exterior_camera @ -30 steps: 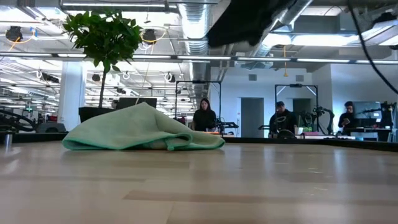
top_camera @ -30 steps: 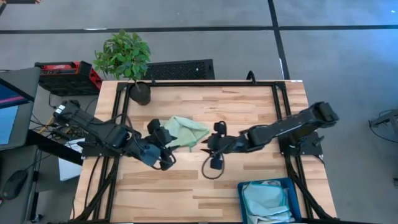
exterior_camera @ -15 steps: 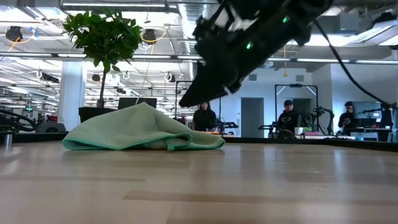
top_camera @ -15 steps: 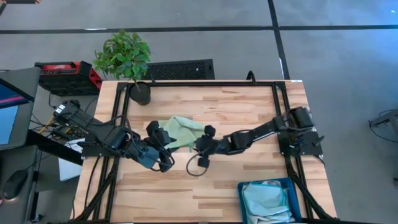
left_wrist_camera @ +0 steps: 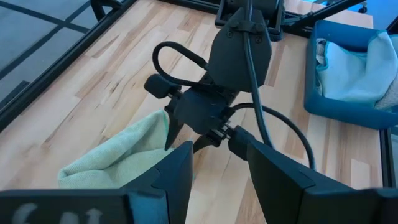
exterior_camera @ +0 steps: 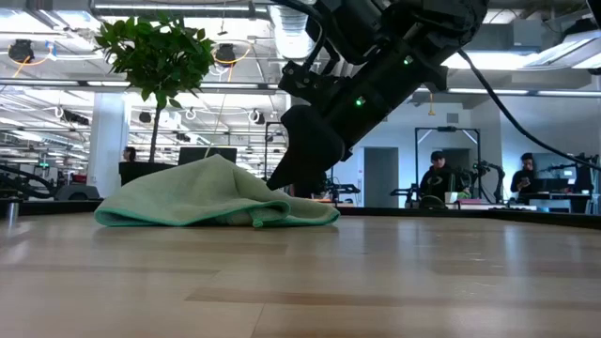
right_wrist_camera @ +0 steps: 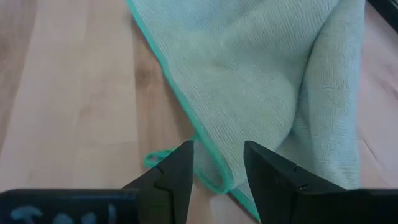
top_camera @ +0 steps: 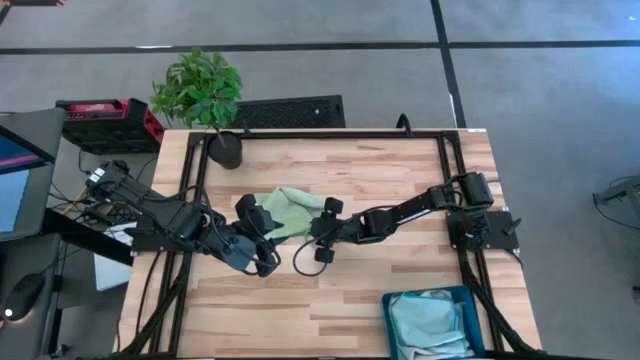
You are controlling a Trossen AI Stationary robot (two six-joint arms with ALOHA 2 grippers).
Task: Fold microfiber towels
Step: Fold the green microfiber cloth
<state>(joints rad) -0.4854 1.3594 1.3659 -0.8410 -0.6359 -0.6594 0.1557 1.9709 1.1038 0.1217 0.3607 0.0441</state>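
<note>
A light green microfiber towel [top_camera: 292,210] lies crumpled on the wooden table's middle, humped up with a fold along its right side [exterior_camera: 282,211]. My right gripper [right_wrist_camera: 217,171] is open and slants down over the towel's hemmed edge [right_wrist_camera: 186,124] at its right side [top_camera: 316,228]; I cannot tell whether the fingers touch it. My left gripper [left_wrist_camera: 219,168] is open and held above the table at the towel's left near side [top_camera: 262,238], pointing toward the right gripper.
A teal bin [top_camera: 432,322] holding folded pale towels stands at the near right edge. A potted plant [top_camera: 222,148] is at the far left corner. A black frame [top_camera: 320,133] runs round the tabletop. Bare wood lies near of and right of the towel.
My right gripper has come down and toward the table's left, from above the bare middle to the green towel's right edge, tipping further downward. The towel has kept its shape and place.
</note>
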